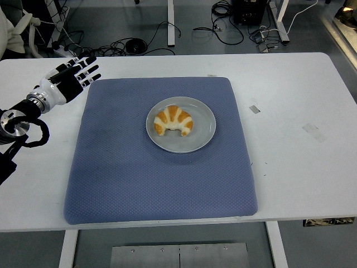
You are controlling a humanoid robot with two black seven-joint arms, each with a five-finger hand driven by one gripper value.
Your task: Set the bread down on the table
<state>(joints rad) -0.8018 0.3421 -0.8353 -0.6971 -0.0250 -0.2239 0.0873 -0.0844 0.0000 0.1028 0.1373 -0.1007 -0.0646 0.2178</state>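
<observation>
A croissant (173, 121), striped golden and white, lies curled on a grey plate (203, 133) at the middle of a blue quilted mat (122, 167) that covers part of a white table (295, 111). The robot's left hand (68, 80) hangs over the table's far left corner, just off the mat's upper left edge, its black fingers (88, 70) spread wide and pointing toward the far right, holding nothing. The croissant sits well apart from that hand, to its right and nearer the camera, with a broad stretch of bare mat between them. The left forearm (17, 120) enters from the picture's left edge, a loop of black cable beside it. Two small pale scraps, possibly tape (254, 109), lie on the bare tabletop right of the mat. Cables (131, 44) trail across the grey floor beyond the table.
</observation>
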